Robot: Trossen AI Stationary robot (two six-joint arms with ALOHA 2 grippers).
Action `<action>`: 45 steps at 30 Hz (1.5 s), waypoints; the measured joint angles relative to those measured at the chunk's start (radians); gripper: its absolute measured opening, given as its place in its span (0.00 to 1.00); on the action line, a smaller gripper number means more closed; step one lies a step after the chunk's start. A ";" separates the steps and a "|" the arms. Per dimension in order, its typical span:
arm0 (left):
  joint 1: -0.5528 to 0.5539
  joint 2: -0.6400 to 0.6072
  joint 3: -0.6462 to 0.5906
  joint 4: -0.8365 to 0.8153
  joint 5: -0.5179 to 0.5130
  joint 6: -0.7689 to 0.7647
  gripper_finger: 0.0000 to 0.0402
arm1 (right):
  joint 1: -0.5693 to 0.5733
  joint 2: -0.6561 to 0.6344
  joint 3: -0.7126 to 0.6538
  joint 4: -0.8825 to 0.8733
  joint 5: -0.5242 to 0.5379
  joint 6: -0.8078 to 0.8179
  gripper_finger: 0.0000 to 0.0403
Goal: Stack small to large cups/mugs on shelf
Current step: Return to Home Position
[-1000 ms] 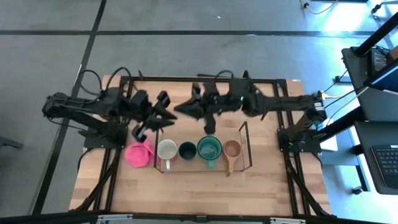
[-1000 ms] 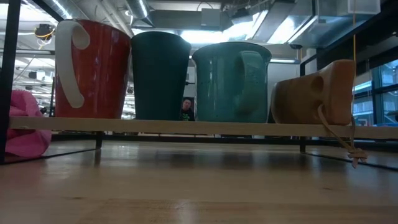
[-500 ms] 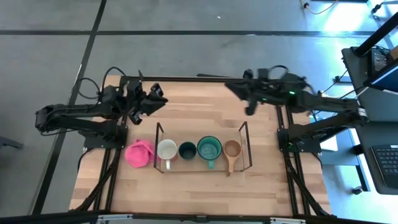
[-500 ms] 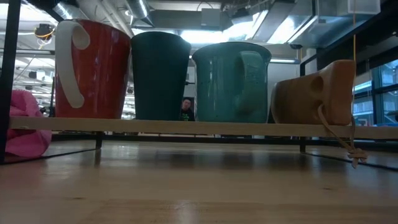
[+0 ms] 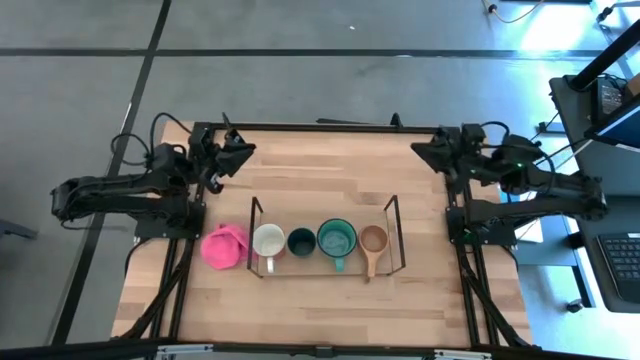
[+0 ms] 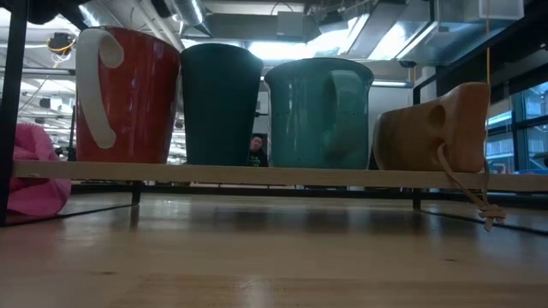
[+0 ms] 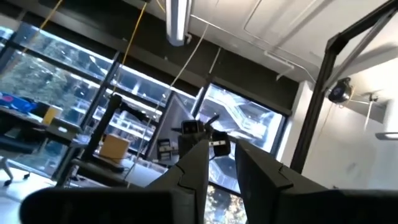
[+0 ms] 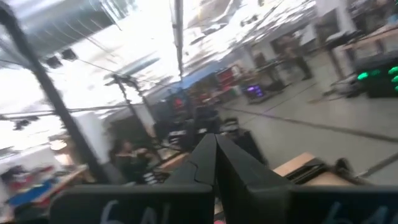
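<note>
High view: wire shelf (image 5: 397, 235) at mid-table (image 5: 330, 170) holds four cups in a row, from the left: white-rimmed red mug (image 5: 268, 241), dark green cup (image 5: 301, 241), teal mug (image 5: 337, 239), wooden cup (image 5: 373, 240). Pink lump (image 5: 224, 246) just outside the shelf's left end. Left gripper (image 5: 237, 152) over the far-left corner, fingers slightly apart, empty. Right gripper (image 5: 422, 153) over the far-right corner, fingers closed, empty.

In the low view you see only a part of the pink lumpy item (image 6: 38, 145) at the left end of the shelf (image 6: 257, 174). The picture's edge cuts it, and the shelf's board crosses it. The board is also cut at the right edge. Behind the shelf, between the small dark green cup (image 6: 221, 103) and the teal mug (image 6: 318, 111), a person (image 6: 256, 151) shows, too small to tell more.
</note>
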State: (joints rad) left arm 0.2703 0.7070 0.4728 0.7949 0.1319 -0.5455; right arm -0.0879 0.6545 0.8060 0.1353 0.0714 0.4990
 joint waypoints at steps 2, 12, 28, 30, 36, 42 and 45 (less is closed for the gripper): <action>0.000 -0.006 -0.001 0.001 0.001 -0.003 0.18 | 0.000 -0.026 -0.021 0.000 -0.023 0.028 0.02; 0.000 -0.059 -0.001 0.009 0.245 -0.059 0.18 | 0.001 -0.091 -0.046 -0.172 -0.154 -0.019 0.02; 0.000 -0.075 -0.221 0.276 0.234 -0.104 0.18 | 0.002 -0.142 -0.046 -0.224 -0.234 -0.146 0.02; 0.000 -0.075 -0.260 0.341 0.221 -0.104 0.18 | 0.002 -0.148 -0.046 -0.229 -0.240 -0.175 0.02; 0.000 -0.096 -0.324 0.384 0.214 -0.106 0.18 | 0.002 -0.185 -0.046 -0.306 -0.250 -0.220 0.02; 0.009 -0.103 -0.367 0.384 0.221 -0.106 0.18 | 0.002 -0.264 -0.128 -0.265 -0.242 -0.188 0.02; 0.020 -0.102 -0.408 0.398 0.223 -0.132 0.18 | 0.001 -0.336 -0.245 -0.163 -0.224 -0.142 0.02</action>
State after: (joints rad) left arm 0.2901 0.6052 0.0650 1.1931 0.3548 -0.6779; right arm -0.0868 0.3181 0.5609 -0.0280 -0.1531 0.3567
